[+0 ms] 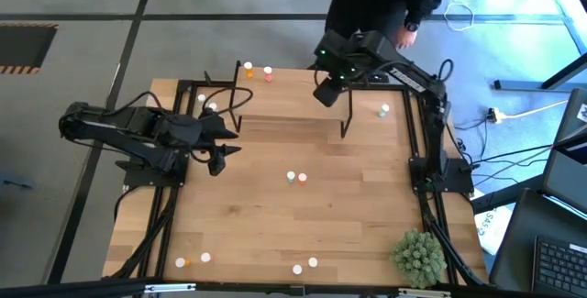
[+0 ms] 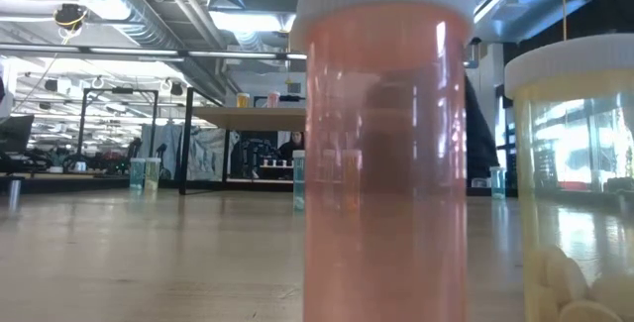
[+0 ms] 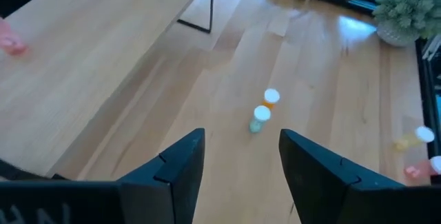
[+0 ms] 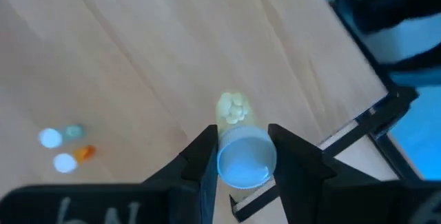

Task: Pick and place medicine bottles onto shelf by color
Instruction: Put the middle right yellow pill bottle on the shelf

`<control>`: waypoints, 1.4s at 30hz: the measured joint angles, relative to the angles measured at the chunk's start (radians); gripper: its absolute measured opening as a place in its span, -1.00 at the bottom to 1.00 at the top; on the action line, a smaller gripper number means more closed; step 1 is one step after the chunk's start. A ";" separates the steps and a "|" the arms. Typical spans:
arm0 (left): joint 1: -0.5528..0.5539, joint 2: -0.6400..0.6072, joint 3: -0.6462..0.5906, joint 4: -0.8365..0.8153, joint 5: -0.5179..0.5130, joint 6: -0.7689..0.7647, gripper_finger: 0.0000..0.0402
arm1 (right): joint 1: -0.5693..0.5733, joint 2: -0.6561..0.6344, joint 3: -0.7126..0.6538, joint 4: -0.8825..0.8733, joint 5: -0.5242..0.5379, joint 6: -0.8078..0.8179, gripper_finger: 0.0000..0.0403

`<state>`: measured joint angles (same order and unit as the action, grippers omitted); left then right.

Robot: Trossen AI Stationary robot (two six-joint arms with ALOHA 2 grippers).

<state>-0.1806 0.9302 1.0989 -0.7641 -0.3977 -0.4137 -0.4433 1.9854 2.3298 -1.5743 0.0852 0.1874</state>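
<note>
The right gripper (image 4: 238, 156) is clamping a pale yellow medicine bottle (image 4: 238, 141) between its fingers, white cap nearest the wrist, pills showing through the body, over the far end of the shelf (image 1: 284, 105). Two bottles, orange (image 1: 248, 69) and red-pink (image 1: 268, 74), are standing on the shelf's other far corner. Ahead of the left gripper (image 3: 241, 162), an orange-bodied bottle (image 3: 270, 98) and a pale green one (image 3: 260, 118) are standing close together on the tabletop. Other bottles are sitting well apart from both grippers.
</note>
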 joint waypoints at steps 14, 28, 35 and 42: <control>0.000 0.040 0.000 -0.008 0.026 0.008 -0.09 | -0.030 0.134 -0.012 0.003 -0.010 -0.040 -0.43; 0.000 0.039 0.000 -0.005 0.026 0.032 -0.09 | -0.030 0.171 -0.011 0.005 -0.034 -0.059 -0.43; 0.000 0.039 0.000 -0.005 0.026 0.032 -0.09 | -0.030 0.172 -0.011 0.005 -0.034 -0.059 -0.36; 0.000 0.039 0.000 -0.005 0.026 0.033 -0.09 | -0.030 0.177 -0.012 0.000 -0.035 -0.067 -0.30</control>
<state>-0.1806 0.9688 1.0988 -0.7692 -0.3717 -0.3805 -0.4732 2.1624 2.3177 -1.5740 0.0505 0.1201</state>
